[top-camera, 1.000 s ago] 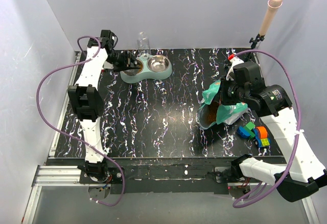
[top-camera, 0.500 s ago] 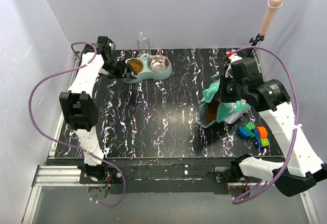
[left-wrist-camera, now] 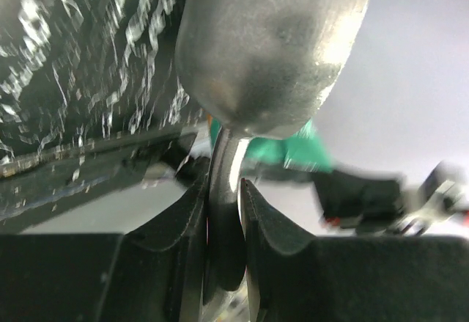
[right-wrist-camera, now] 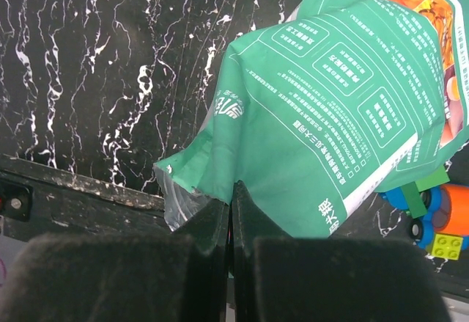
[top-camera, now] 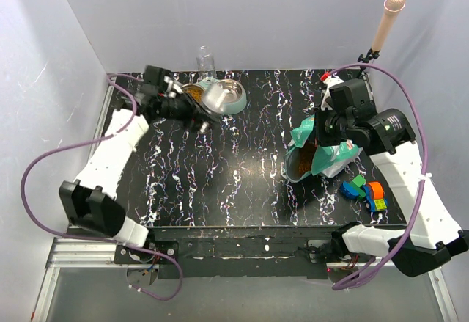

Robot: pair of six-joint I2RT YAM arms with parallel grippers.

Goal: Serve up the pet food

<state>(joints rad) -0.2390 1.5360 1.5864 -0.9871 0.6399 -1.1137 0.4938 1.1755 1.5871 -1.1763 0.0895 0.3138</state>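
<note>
My left gripper (top-camera: 192,111) is shut on the handle of a grey scoop (top-camera: 214,100), held above the mint-green double bowl (top-camera: 238,106). Brown pet food (top-camera: 192,89) lies in the bowl's left cup; the right steel cup (top-camera: 233,89) looks empty. In the left wrist view the scoop's rounded underside (left-wrist-camera: 271,43) fills the upper middle of the frame, with its handle pinched in my left gripper (left-wrist-camera: 226,205). My right gripper (top-camera: 323,127) is shut on the upper edge of the teal-and-white bag (top-camera: 322,157), with kibble (top-camera: 299,165) showing in its mouth. The right wrist view shows that gripper (right-wrist-camera: 231,208) clamping the bag's edge (right-wrist-camera: 322,116).
A clear glass jar (top-camera: 206,59) stands behind the bowl. Coloured toy blocks (top-camera: 366,190) lie right of the bag and also show in the right wrist view (right-wrist-camera: 440,219). A pink-tipped pole (top-camera: 386,20) stands at the back right corner. White walls close in three sides.
My left arm has swung right and forward, carrying the scoop from the bowl's left side to above it. Kibble now shows in the left cup. The right arm barely moved.
</note>
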